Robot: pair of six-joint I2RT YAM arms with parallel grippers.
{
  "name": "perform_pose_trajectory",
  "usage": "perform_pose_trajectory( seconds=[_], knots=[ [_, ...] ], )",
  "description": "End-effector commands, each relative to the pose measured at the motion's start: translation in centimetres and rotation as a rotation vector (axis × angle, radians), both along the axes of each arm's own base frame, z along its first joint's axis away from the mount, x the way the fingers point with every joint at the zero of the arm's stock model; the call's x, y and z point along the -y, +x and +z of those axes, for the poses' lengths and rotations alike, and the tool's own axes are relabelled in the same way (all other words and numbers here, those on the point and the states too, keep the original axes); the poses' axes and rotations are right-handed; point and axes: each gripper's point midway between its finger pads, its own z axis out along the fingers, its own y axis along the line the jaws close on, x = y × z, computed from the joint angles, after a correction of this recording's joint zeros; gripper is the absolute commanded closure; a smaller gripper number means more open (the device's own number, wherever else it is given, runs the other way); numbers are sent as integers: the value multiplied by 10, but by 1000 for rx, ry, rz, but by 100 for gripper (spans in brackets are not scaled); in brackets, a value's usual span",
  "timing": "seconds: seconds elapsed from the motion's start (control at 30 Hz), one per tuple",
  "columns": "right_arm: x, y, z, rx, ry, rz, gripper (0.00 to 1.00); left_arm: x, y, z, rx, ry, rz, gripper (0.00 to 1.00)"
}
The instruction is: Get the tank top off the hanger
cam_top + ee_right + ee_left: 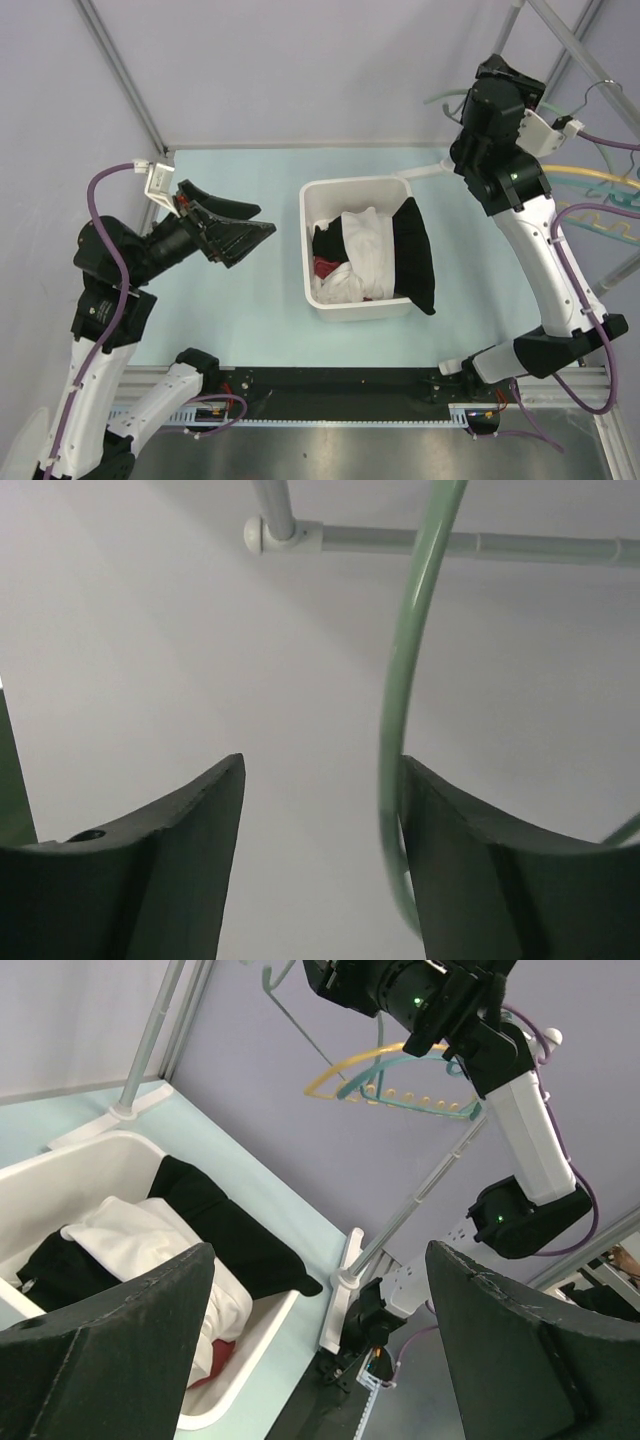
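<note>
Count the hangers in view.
3: a green hanger at the right gripper, and a yellow hanger and a teal hanger, overlapping beside the right arm. More may be hidden.

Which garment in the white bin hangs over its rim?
The black garment on the right: it drapes over the bin wall, while the white garment and red garment lie inside.

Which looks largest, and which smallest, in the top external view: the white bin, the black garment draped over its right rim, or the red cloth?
1. white bin
2. black garment
3. red cloth, with only a small patch showing; the rest is hidden.
</note>
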Motion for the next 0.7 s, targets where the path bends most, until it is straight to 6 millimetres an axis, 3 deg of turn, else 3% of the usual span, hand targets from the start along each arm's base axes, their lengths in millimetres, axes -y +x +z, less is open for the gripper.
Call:
perform_pose_trajectory(
  seconds=[0.0,0.03,0.07,0.17,0.2,0.23,0.27,0.3,0.33,0.53,0.67],
  knots=[
    [3,-38,31,67,-9,-51,21,0,-1,-3,-8,-25,-3,9],
    [0,-43,33,64,-22,-57,16,0,-1,-4,-11,-26,-4,9],
    [-7,-52,31,19,-83,-72,1,0,-1,-4,-7,-29,-1,9],
    [-8,-76,34,-26,-122,-134,0,-1,-3,-9,-12,-31,2,9],
    [-23,-86,30,-93,-204,-110,0,-1,-3,-12,-16,-30,3,8],
    [-20,-97,39,-71,-160,-132,0,-2,-4,-13,-15,-30,2,9],
    [-19,-103,18,-153,-158,-195,0,-2,-4,-14,-19,-28,0,8],
    [-25,-111,3,-308,-288,-180,0,-1,-3,-17,-27,-26,-1,9],
    [-18,-121,2,-275,-87,-186,0,0,-3,-18,-27,-25,-6,9],
    [-45,-117,-24,-370,-212,-105,0,2,-3,-26,-41,-29,-20,9],
    [-38,-125,-34,-385,-238,-96,0,2,-3,-34,-48,-24,-21,8]
  ],
)
